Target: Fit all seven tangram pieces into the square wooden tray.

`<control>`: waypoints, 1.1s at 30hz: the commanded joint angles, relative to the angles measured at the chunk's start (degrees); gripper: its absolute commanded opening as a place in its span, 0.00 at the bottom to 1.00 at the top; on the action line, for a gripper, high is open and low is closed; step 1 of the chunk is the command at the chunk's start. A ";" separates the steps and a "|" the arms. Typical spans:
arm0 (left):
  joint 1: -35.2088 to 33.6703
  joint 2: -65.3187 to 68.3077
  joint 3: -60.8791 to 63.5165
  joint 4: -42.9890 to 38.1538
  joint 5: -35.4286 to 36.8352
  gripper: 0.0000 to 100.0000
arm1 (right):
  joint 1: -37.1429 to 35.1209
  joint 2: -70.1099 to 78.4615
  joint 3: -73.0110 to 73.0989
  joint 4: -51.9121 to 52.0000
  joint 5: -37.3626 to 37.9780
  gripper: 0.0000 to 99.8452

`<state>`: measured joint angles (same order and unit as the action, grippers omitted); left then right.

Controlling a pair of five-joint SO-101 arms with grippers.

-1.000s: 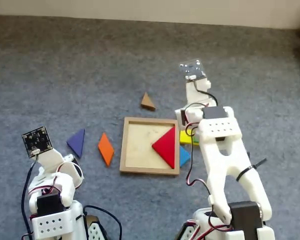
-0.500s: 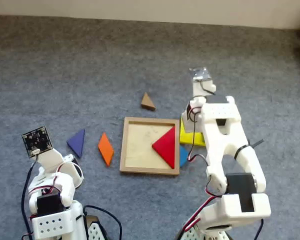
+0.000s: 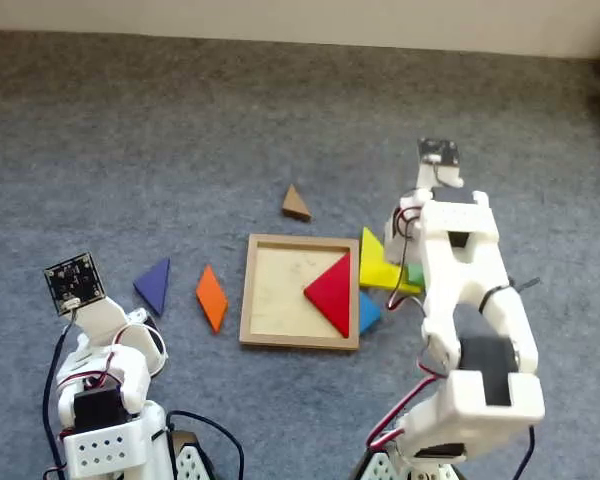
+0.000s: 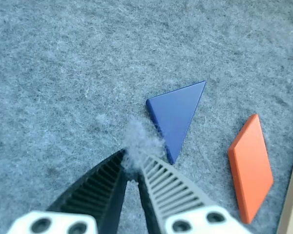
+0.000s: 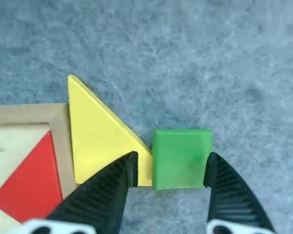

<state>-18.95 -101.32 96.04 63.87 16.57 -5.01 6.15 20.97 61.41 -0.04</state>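
grey felt covers the table (image 3: 130,120), and the right fingers (image 5: 118,187) stand apart astride the green square (image 5: 181,157). the square lies flat between them, one edge touching the yellow triangle (image 5: 95,141). one fingertip hangs over that shared edge and the other just outside the square's free edge. past the yellow triangle from these fingers is the wooden tray (image 5: 59,141), with only the red triangle (image 5: 27,178) in it. the step looks like lifting the square, and the risk is that the finger on the yellow side lands on the triangle or drags it along. it would be safer to turn the wrist so both fingers meet free edges, or to push the square clear first. then go straight down to the felt, since the piece is thin, and close gently. the left fingers (image 4: 171,187) are drawn together with a wisp of fluff at their tips. the dark blue triangle (image 4: 177,112) lies just beyond them and the orange piece (image 4: 250,168) off to one side. compared with a second ago, the right arm has swung away from the tray's edge, uncovering the yellow triangle and the square. the left arm and the loose pieces near it have not moved.
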 commanded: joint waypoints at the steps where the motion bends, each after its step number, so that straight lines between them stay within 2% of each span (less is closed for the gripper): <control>1: -0.75 -1.36 1.19 -0.44 0.44 0.01 | 1.10 1.89 -6.81 1.80 -0.70 0.22; 7: -0.75 -1.36 1.19 -0.44 0.44 0.01 | 3.82 8.40 -15.16 7.52 -0.79 0.22; 12: -0.75 -1.36 1.19 -0.44 0.44 0.01 | 3.74 13.76 -18.33 8.04 -0.79 0.22; 19: -0.75 -1.36 1.19 -0.44 0.44 0.01 | 3.65 17.98 -23.87 14.99 -0.79 0.22; 26: -0.75 -1.36 1.19 -0.44 0.44 0.01 | 4.00 20.26 -27.56 16.31 -0.70 0.10; 33: -0.75 -1.36 1.19 -0.44 0.44 0.01 | 4.00 20.00 -27.65 17.45 -0.26 0.08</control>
<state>-18.95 -101.32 96.04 63.87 16.57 -1.32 27.43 -3.82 77.05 -0.40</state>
